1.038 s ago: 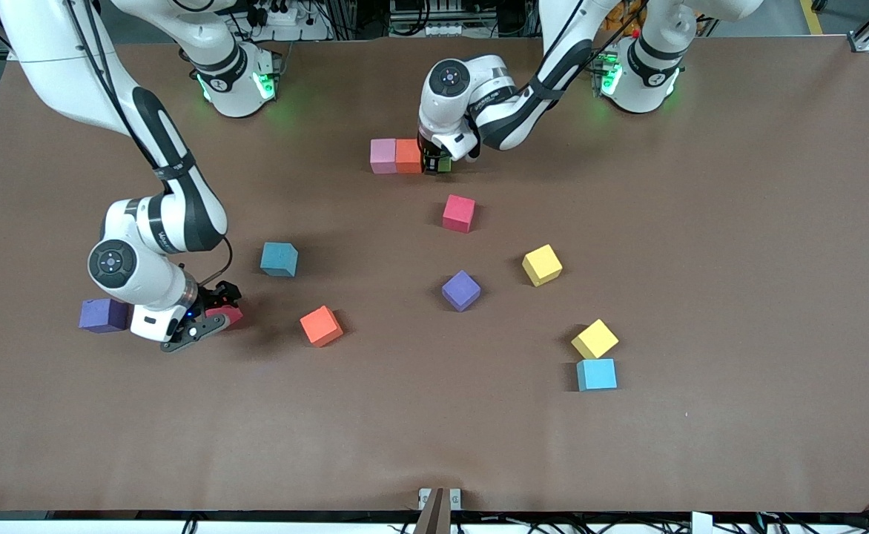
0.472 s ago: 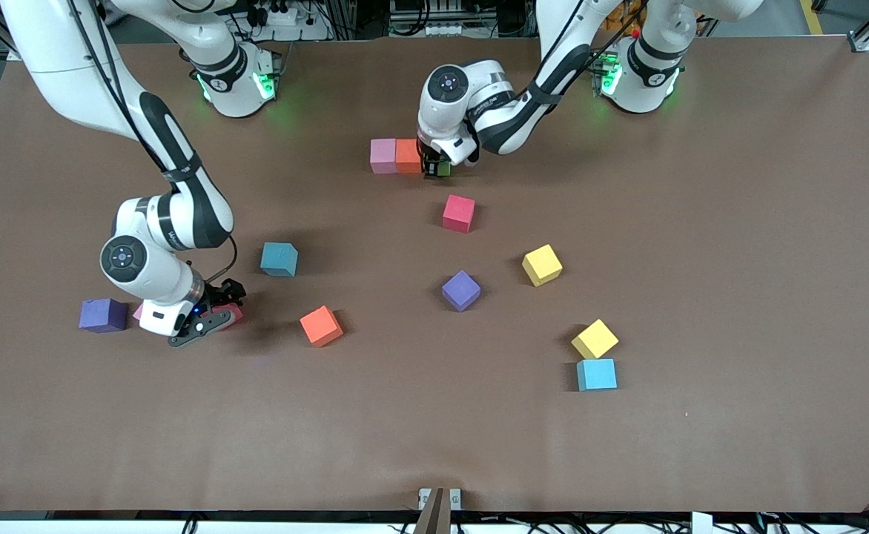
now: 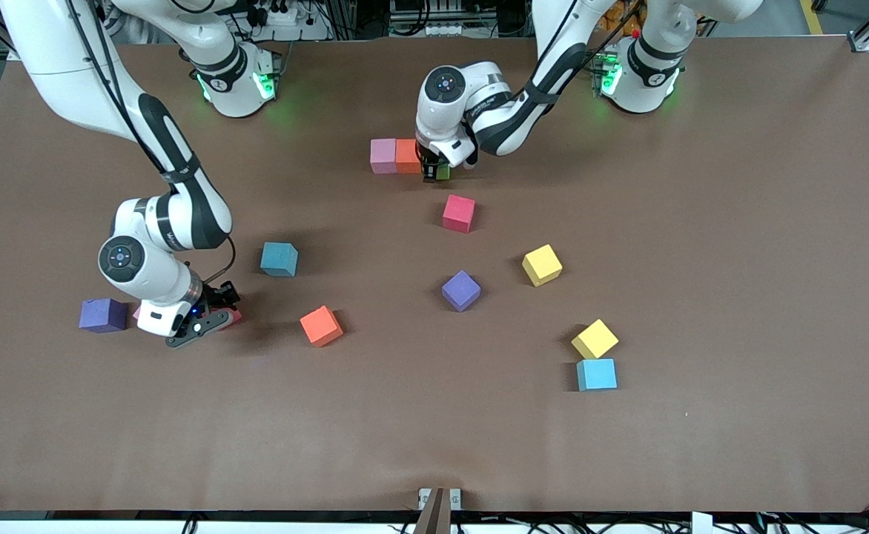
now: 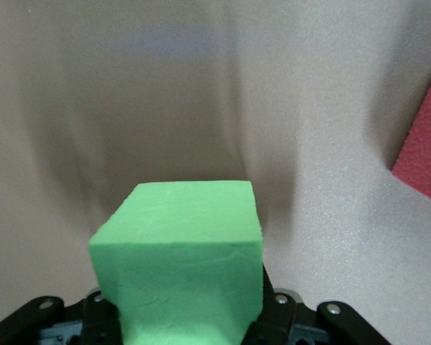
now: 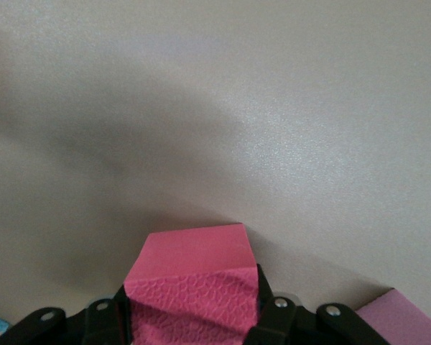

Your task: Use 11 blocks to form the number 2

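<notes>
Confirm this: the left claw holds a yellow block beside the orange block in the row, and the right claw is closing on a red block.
Wrong colour. The left claw holds a green block, not a yellow one, as the left wrist view shows. It does sit beside the orange block in the row, and the right claw is closing on a red block.

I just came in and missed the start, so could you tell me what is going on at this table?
Two arms are building a digit from foam cubes. The left gripper is shut on a green block, low beside the orange block and pink block that already touch in a row near the bases. The right gripper is closing on a red block near the dark purple block at the right arm's end. Other cubes lie scattered on the table.
</notes>
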Action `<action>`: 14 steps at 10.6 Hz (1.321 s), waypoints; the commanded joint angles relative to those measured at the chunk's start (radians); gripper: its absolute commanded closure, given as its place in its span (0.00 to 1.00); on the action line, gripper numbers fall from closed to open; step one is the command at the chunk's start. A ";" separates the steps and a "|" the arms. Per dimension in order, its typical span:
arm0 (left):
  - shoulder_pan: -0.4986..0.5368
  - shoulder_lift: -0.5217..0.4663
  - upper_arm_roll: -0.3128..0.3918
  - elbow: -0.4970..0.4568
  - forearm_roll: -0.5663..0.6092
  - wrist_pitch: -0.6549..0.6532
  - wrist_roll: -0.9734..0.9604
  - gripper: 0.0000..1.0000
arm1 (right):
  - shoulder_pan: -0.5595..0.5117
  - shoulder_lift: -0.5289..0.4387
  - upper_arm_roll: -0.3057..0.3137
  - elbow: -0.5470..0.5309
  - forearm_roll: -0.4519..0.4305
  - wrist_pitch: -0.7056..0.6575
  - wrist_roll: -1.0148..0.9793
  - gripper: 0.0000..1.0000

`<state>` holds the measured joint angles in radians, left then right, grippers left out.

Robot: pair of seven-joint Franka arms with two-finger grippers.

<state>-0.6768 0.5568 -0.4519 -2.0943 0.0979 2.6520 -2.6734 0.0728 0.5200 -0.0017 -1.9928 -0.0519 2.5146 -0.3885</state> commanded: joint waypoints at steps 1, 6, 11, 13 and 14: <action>-0.023 0.011 0.009 0.016 0.034 0.009 -0.040 1.00 | -0.005 -0.031 0.002 -0.004 0.021 -0.005 -0.027 0.67; -0.032 0.011 0.007 0.013 0.034 0.009 -0.040 1.00 | -0.028 -0.123 0.002 -0.009 0.026 -0.074 -0.013 0.67; -0.035 0.011 0.007 0.013 0.034 0.008 -0.040 1.00 | -0.028 -0.153 -0.003 -0.024 0.027 -0.086 -0.012 0.67; -0.029 0.009 0.007 0.011 0.034 0.008 -0.039 0.49 | -0.024 -0.176 -0.001 -0.034 0.027 -0.115 -0.013 0.67; -0.033 0.008 0.007 0.011 0.034 0.005 -0.040 0.06 | -0.021 -0.179 -0.001 -0.035 0.027 -0.125 -0.013 0.66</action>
<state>-0.7023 0.5576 -0.4499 -2.0933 0.0979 2.6520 -2.6735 0.0511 0.3876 -0.0074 -1.9893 -0.0433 2.4060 -0.3887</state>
